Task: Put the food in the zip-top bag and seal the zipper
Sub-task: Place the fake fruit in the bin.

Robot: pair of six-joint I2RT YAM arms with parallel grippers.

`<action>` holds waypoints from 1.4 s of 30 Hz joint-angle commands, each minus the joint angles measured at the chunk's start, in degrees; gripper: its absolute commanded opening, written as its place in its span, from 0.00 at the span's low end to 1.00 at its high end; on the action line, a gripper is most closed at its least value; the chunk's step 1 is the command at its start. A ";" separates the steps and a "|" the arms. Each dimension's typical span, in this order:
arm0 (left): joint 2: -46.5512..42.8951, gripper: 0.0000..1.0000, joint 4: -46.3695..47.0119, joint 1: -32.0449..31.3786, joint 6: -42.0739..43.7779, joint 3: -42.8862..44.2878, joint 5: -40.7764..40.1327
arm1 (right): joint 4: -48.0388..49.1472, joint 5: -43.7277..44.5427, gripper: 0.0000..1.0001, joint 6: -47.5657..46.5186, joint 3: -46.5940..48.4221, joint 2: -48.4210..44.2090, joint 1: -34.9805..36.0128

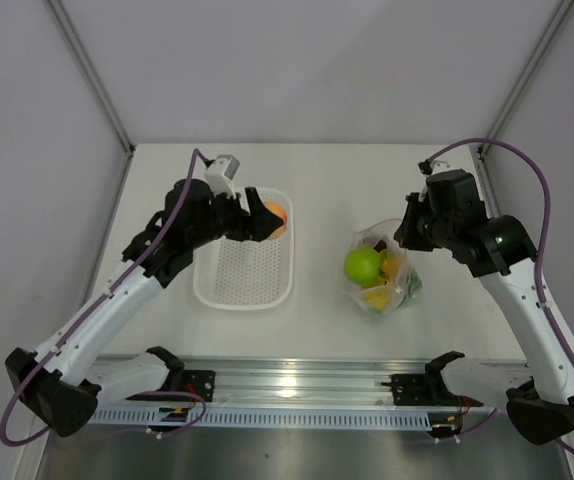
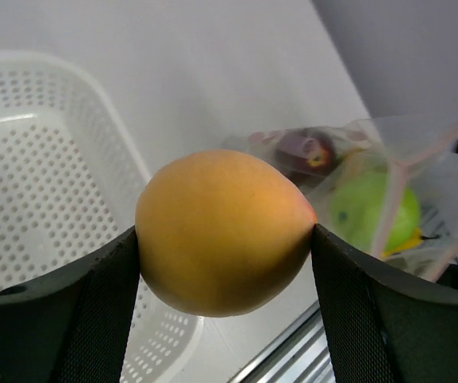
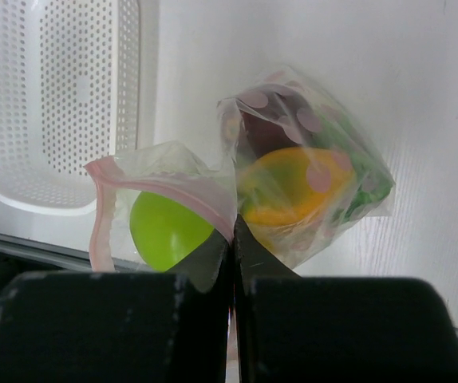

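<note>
Most food (image 3: 293, 187) is in the zip-top bag (image 3: 317, 136), its zipper (image 3: 95, 215) unsealed and pinched tight by the right hand (image 3: 233, 239); the left hand (image 1: 255, 222) squeezes one last orange-yellow fruit (image 2: 225, 231).

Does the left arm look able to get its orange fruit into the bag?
Probably yes. The right jaws pinch the bag by its pink rim, holding the mouth open toward the orange fruit, with only bare table between. The green fruit crowds that mouth, though.
</note>
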 commanded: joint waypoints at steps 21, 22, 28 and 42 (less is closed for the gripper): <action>14.10 0.83 -3.00 -1.91 -4.88 -11.45 -15.74 | 2.58 -1.26 0.00 0.72 1.71 -0.36 0.85; 12.53 0.87 -3.53 -2.18 -4.62 -11.02 -16.45 | 2.67 -1.26 0.00 0.72 1.71 -0.36 0.94; 8.21 0.99 -12.74 -4.81 -6.63 -3.72 -22.24 | 2.14 -1.00 0.00 0.55 1.62 -0.62 0.94; 5.56 0.99 -3.71 -18.43 -19.63 2.26 -5.47 | 2.23 -1.35 0.00 0.98 1.88 -0.62 0.94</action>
